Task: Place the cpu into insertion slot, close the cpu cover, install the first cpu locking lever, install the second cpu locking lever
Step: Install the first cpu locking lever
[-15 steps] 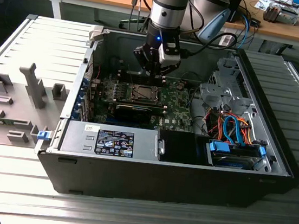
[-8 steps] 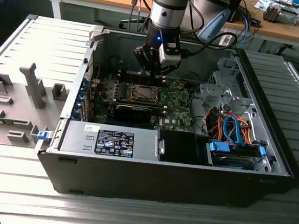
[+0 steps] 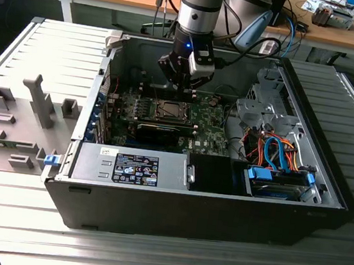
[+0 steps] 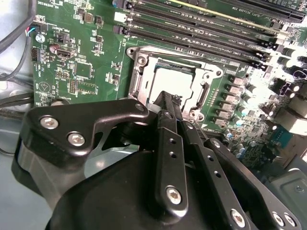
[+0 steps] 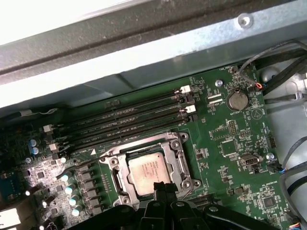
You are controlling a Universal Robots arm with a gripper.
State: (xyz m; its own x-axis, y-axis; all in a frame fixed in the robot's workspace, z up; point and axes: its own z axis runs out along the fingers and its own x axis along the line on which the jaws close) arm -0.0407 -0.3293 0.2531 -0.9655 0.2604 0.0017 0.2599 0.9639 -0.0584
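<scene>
1. cpu [image 5: 148, 171] – you've got one, silvery top up, lying flat in the insertion slot [image 3: 167, 110] on the green motherboard [image 5: 230, 143]; in the second wrist view the chip [image 4: 175, 79] sits just past the fingertips.
2. One cpu cover [image 5: 176, 155], and it lies flat around the chip, whose top shows through the square opening. Your second wrist view shows the same frame [image 4: 139, 72] level on the socket.
3. One gripper [image 4: 165, 99], two black fingers [image 4: 169, 143] drawn narrow, tips together with nothing between them. Those tips are at the near edge of the cover, right beside the chip.
4. In the first wrist view the gripper [image 5: 160, 186] pokes in at that same socket edge.
5. From the exterior view, the gripper [image 3: 185, 89] hangs inside the open computer case [image 3: 155, 201], just above the socket.
6. Around the socket, count at least four white latches [image 5: 185, 89] on the long memory slots and one coin battery [image 5: 236, 100].
</scene>
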